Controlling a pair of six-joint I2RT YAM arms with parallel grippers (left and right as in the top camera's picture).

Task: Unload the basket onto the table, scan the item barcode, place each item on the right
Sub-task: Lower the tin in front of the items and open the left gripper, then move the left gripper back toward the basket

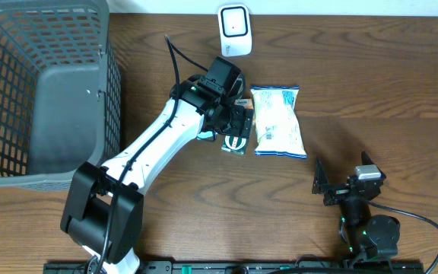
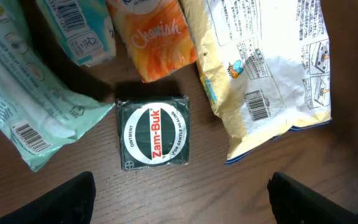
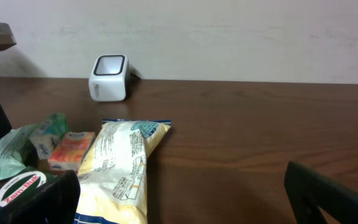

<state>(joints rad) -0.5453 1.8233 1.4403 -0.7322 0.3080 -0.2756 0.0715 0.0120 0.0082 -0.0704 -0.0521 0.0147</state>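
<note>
Overhead view. Basket (image 1: 44,91) takes the 9 to 10 o'clock corner of the table (image 1: 371,68), its near wall ending by the left arm's elbow. Scanner (image 1: 234,30) stands upright at 12 o'clock, against the far edge.

The item cluster sits just short of centre, toward 12 o'clock. Zam-Buk box (image 2: 154,134) lies flat, label up, directly below the left wrist. Left gripper (image 2: 180,180) hangs over it with the jaws spread wide. One finger is at 7 o'clock of the box and the other at 5 o'clock. Nothing lies between them and neither touches the box.

Edges around the box, left wrist view:
- 12 o'clock: orange tissue pack (image 2: 157,37), its end just beside the box's top edge.
- 3 o'clock: snack bag (image 2: 260,74), barcode side up, with a thin strip of wood between.
- 9 to 10 o'clock: teal wipes pack (image 2: 23,93), its corner reaching nearly to the box.
- 6 o'clock: bare wood.

Bare wood shows from the bag's right edge out to 3 o'clock, and from the bag down to the right arm.

Right gripper (image 3: 180,173) is at 5 o'clock of the table, well apart from the cluster, jaws fully apart and holding nothing.
</note>
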